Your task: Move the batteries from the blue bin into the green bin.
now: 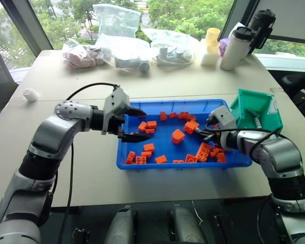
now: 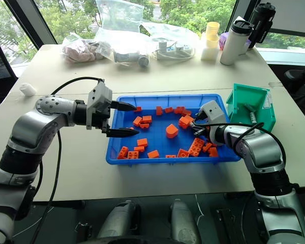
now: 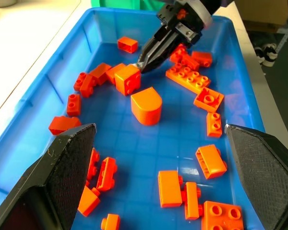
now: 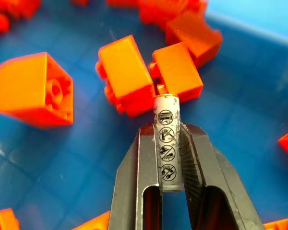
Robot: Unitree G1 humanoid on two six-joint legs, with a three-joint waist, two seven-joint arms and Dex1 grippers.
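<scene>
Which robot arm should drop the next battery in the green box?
The right one. Its right gripper is shut on a battery, close beside the green bin. The left gripper is open and farther away.

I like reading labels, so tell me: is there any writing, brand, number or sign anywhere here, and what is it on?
No readable words or numbers.
Battery in the right gripper: a column of four small round warning pictograms, no text.
Green bin: a white label on its side, too small to read.
</scene>
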